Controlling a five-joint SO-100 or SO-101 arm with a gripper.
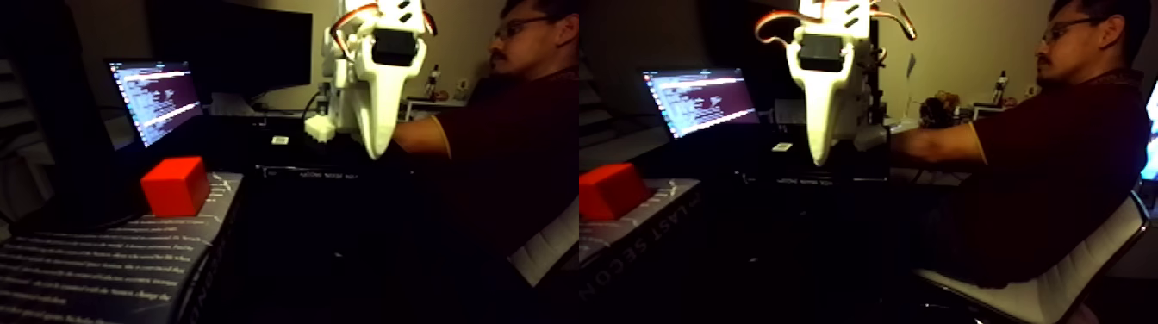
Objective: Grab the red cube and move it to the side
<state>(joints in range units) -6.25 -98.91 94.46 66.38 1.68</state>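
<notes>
Red cube [175, 185] lower-left of pincer [376, 148]

The fixed view is two side-by-side pictures from a low camera at worktop [327, 250] height, close in, facing the laptop [155, 99] and seated person [508, 112]; both halves share these.
</notes>
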